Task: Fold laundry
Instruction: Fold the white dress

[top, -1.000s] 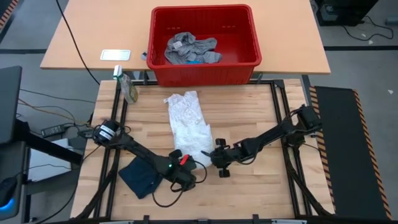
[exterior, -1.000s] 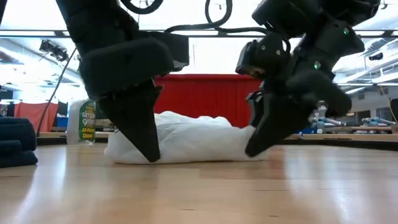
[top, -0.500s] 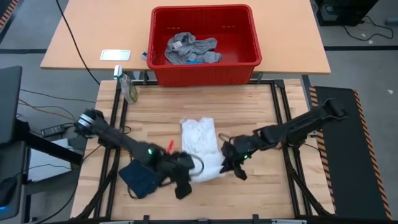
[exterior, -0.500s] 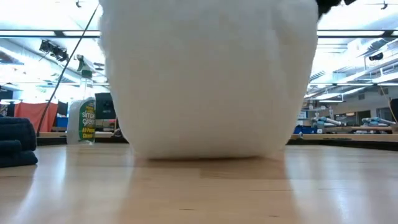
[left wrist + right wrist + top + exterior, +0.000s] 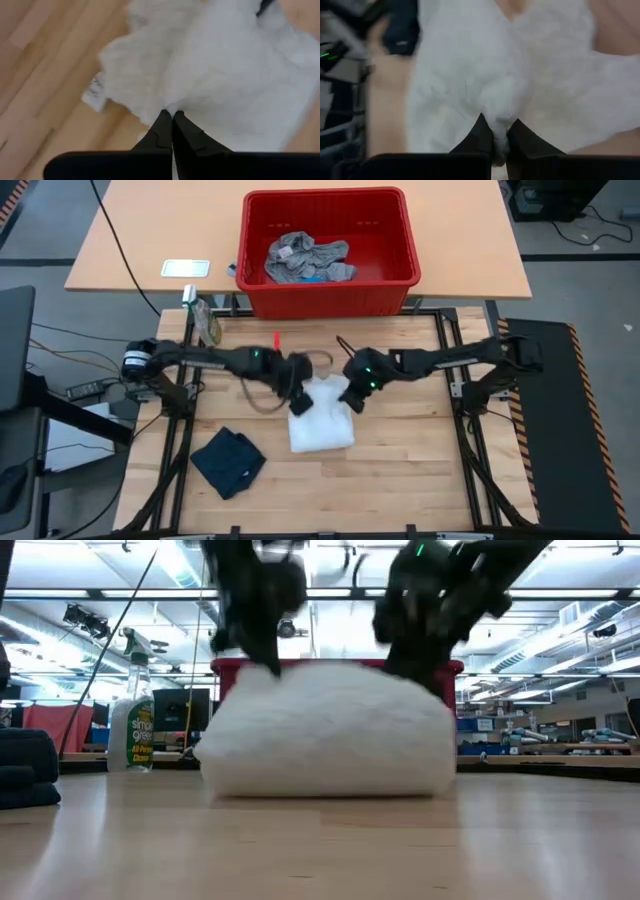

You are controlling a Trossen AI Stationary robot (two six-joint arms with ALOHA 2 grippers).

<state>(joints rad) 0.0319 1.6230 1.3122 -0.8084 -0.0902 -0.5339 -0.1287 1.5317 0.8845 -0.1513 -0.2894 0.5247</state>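
Left gripper (image 5: pixel 297 402) and right gripper (image 5: pixel 349 399) are both pinching the far edge of the white fluffy cloth garment (image 5: pixel 322 425) between them.

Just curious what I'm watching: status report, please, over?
Left gripper and right gripper both shut on white garment, folding it mid-table. Navy garment lies aside. Grey laundry in basket. Nothing in the way.

Robotics lab or workshop: open hall beyond the wooden worktop (image 5: pixel 320 850), with ceiling strip lights (image 5: pixel 560 635), a monitor (image 5: pixel 180 710), cluttered benches (image 5: pixel 550 748), floor cables (image 5: pixel 70 360), hazard-striped edging (image 5: pixel 585 380), a cleaner spray bottle (image 5: pixel 132 725).
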